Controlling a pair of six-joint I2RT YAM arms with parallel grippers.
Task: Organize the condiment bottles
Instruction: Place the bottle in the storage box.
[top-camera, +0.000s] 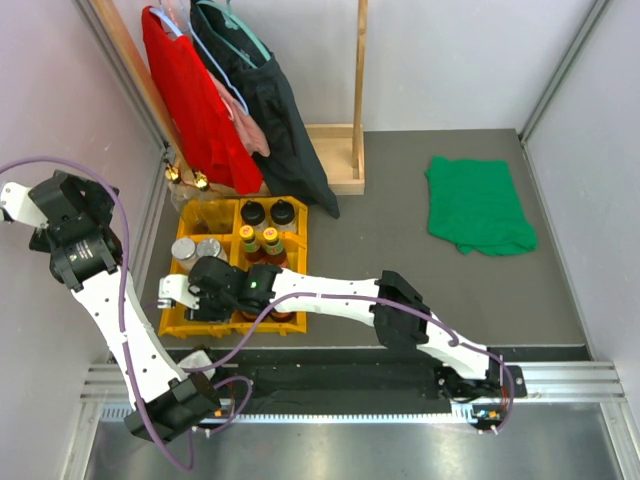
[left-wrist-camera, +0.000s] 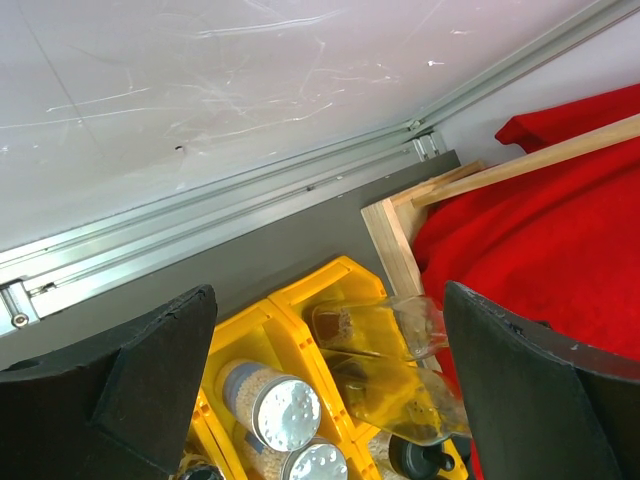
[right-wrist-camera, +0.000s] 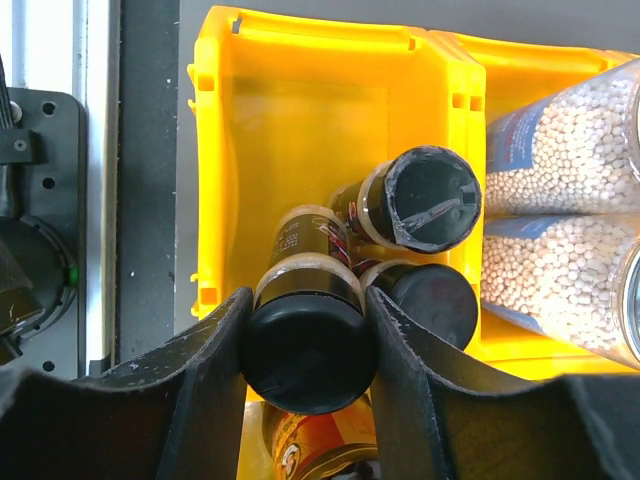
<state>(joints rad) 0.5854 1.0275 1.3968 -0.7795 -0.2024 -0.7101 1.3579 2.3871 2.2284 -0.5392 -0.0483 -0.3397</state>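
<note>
The condiment bottles stand in a yellow compartment tray (top-camera: 300, 215). My right gripper (top-camera: 195, 293) reaches into its front-left compartment and is shut on a black-capped jar (right-wrist-camera: 308, 350). Its fingers (right-wrist-camera: 200, 390) press both sides of the cap. Two more black-capped jars (right-wrist-camera: 420, 200) stand just beyond it. Silver-lidded canisters (top-camera: 196, 248), yellow-capped dark bottles (top-camera: 258, 238), two black-capped jars (top-camera: 267, 212) and tall clear gold-topped bottles (top-camera: 205, 208) fill other compartments. My left gripper (top-camera: 100, 195) is open and empty, raised high to the tray's left. In its wrist view it (left-wrist-camera: 330, 340) looks down on the canisters (left-wrist-camera: 280, 410).
A wooden rack (top-camera: 345, 150) with red (top-camera: 190, 100) and black garments stands right behind the tray. A green cloth (top-camera: 480, 205) lies on the grey table at the right. A wall (top-camera: 60, 100) is close on the left.
</note>
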